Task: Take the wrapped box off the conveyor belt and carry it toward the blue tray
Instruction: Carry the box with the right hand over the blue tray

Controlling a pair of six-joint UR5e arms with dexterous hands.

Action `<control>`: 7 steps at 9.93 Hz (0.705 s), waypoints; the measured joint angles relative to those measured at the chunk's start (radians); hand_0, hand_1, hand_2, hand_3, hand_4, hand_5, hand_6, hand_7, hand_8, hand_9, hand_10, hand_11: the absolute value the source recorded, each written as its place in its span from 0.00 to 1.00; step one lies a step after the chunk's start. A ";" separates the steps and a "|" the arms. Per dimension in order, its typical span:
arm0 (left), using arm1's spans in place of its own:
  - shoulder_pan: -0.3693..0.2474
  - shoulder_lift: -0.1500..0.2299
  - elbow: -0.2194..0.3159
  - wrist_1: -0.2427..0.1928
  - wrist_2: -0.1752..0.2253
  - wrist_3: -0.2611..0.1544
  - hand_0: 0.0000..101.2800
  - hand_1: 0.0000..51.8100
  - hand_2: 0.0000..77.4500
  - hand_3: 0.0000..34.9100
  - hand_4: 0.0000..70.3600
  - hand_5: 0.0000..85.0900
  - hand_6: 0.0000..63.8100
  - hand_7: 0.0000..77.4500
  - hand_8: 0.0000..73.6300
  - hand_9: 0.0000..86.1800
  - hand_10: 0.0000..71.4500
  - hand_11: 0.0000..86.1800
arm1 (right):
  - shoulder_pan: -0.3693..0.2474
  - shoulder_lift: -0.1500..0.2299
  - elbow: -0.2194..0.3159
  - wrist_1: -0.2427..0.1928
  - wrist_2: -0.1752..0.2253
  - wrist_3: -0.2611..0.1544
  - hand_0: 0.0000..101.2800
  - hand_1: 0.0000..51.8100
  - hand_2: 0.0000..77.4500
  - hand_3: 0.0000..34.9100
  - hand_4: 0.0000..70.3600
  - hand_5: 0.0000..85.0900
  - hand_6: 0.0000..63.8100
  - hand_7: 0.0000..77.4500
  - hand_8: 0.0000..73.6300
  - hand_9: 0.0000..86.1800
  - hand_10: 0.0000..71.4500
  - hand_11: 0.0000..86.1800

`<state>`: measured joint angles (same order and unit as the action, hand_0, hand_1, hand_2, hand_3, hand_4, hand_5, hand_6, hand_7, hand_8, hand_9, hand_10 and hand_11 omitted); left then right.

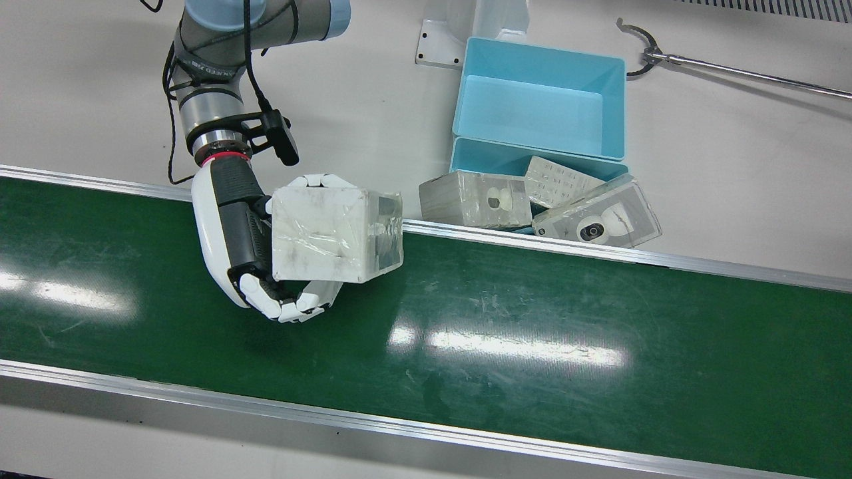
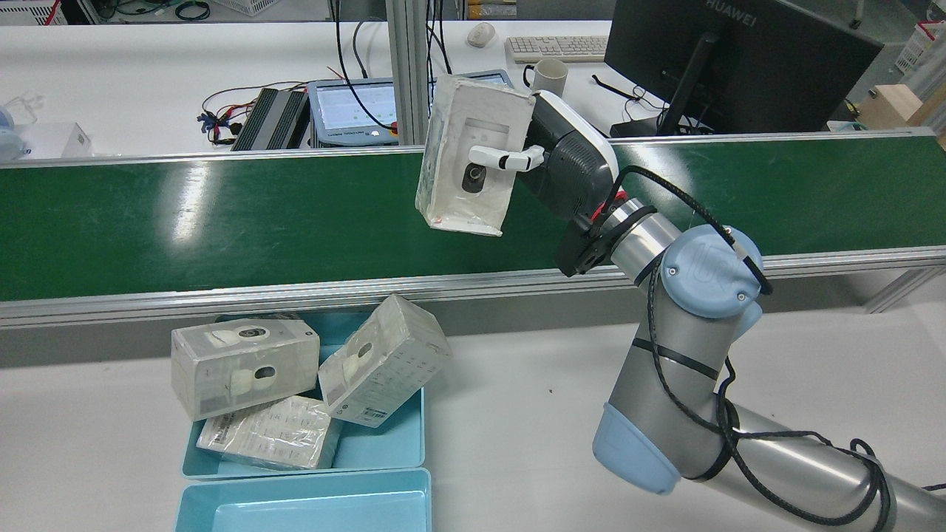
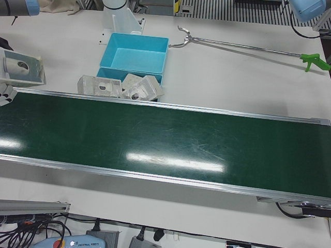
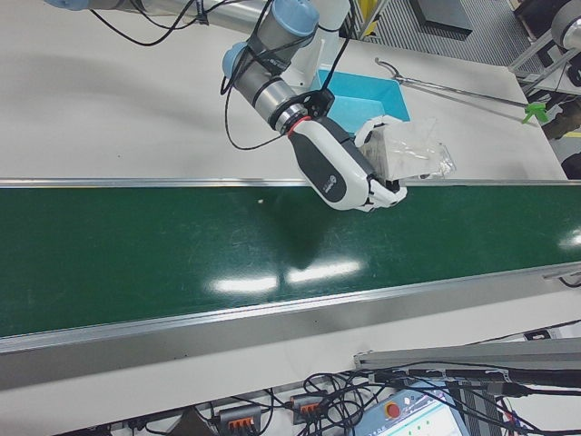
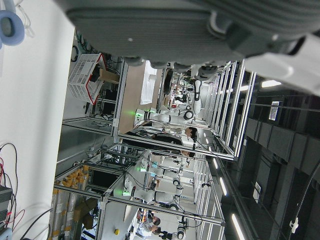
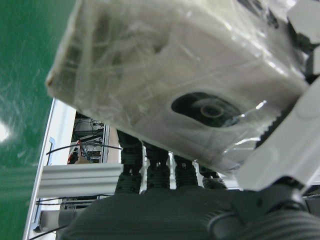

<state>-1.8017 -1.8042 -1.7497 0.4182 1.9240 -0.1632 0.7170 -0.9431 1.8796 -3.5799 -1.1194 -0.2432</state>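
the right hand [image 1: 229, 226] has its fingers [image 1: 293, 307] clamped on the wrapped box [image 1: 329, 233], holding it clear above the green conveyor belt [image 1: 532, 319], near the belt's edge on the robot's side. in the rear view the box [image 2: 469, 159] is tilted, with one finger across its printed face, and the hand's dark palm sits against its side. the right hand view shows the clear plastic wrap stretched over the box [image 6: 170, 85] and the fingers pressed along its lower face.

the blue tray [image 1: 542, 100] stands on the white tabletop [image 1: 732, 166] beside the belt, well apart from the held box. a second blue tray [image 2: 384, 443] next to it holds three other wrapped boxes [image 2: 244, 366], piled and leaning over its rim toward the belt's rail. a long grabber tool [image 3: 248, 46] lies on the tabletop beyond the trays.

the left hand view shows the underside of the left hand [image 5: 200, 30] at the top and mostly the lab beyond it, and i cannot tell how its fingers stand.
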 joint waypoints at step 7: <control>0.000 0.000 0.000 0.000 0.000 0.000 0.00 0.00 0.01 0.00 0.00 0.01 0.00 0.01 0.01 0.01 0.01 0.01 | -0.358 0.075 0.041 0.034 0.239 -0.282 0.45 0.02 0.54 0.00 0.28 0.83 0.62 0.89 0.64 0.33 0.52 0.60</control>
<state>-1.8017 -1.8042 -1.7497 0.4182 1.9240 -0.1632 0.3589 -0.8684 1.9202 -3.5460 -0.8805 -0.5257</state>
